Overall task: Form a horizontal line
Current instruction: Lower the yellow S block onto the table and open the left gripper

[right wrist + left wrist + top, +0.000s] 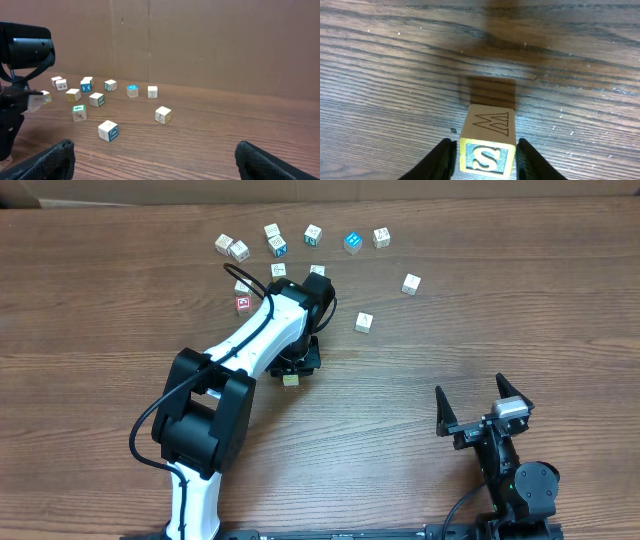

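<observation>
At the near right, my right jaws stand spread wide with nothing between them. Farther in, left of centre, my left jaws are opening around the yellow cube (487, 145). It sits squarely between the two fingers (444, 159), S face towards the wrist camera and M face to the side. Its shadow falls on the tabletop (380, 75) just beyond it. Past the arm lies the red cube (243, 303). The X cube (279, 248) is farther back, in a loose scatter of other cubes (364, 323) that spreads to the right.
</observation>
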